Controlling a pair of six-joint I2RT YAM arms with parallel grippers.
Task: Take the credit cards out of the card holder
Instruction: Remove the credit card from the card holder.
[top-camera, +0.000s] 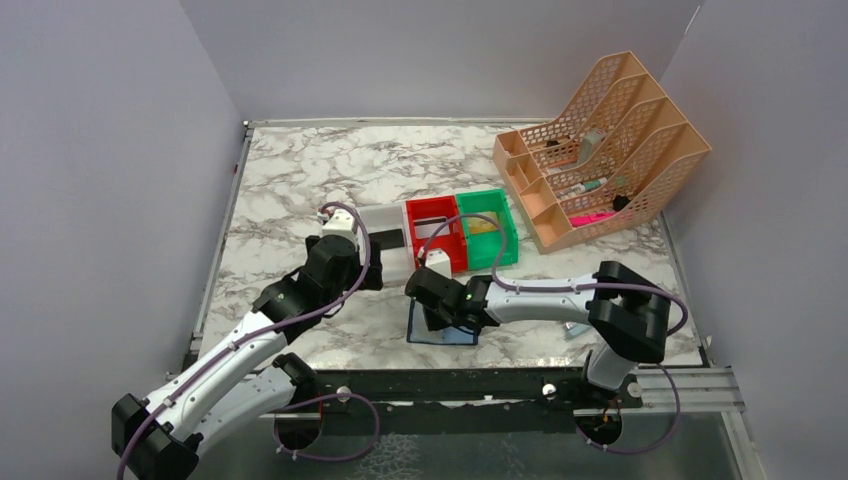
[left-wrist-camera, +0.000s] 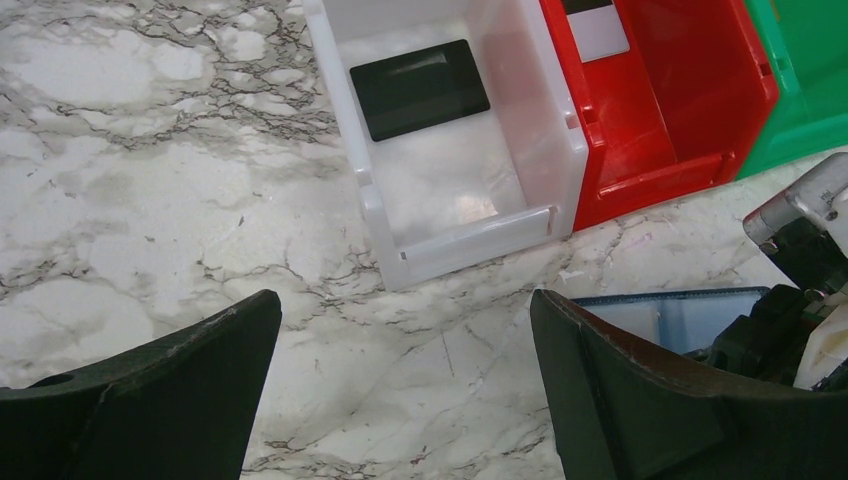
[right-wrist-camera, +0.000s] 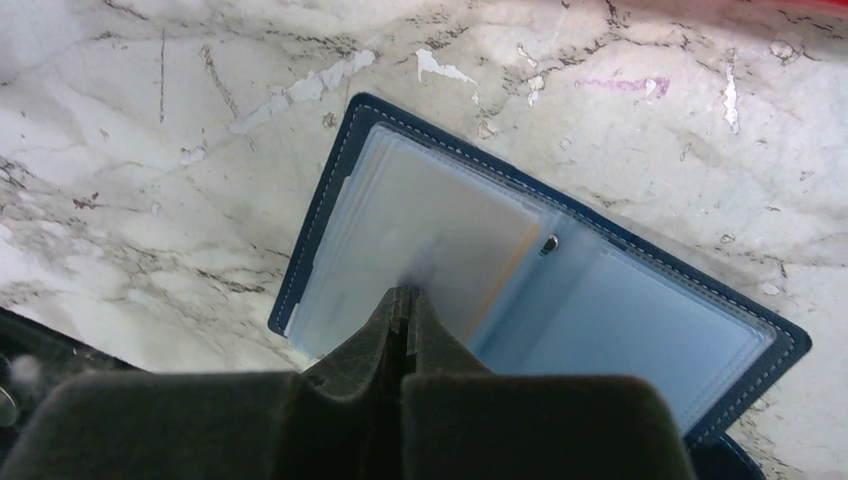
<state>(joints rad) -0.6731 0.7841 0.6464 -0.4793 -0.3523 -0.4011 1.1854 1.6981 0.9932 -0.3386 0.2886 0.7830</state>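
Our left pincer (left-wrist-camera: 405, 305) hangs released and wide above the counter (top-camera: 300, 180), just short of the white bin (left-wrist-camera: 470, 245) holding a black card (left-wrist-camera: 420, 88). Rightward, the card holder (right-wrist-camera: 620, 320) lies open near the counter's front edge — our right pincer (right-wrist-camera: 405, 300) clenched, tips on its clear sleeve.

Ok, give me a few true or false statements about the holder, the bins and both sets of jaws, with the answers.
1. The holder lies open on the table. True.
2. The black card is in the red bin. False: it lies in the white bin.
3. The left jaws are shut. False: they stand wide open.
4. The right jaws are shut over the holder. True.
5. The green bin stands between the white and red ones. False: the red bin is in the middle.
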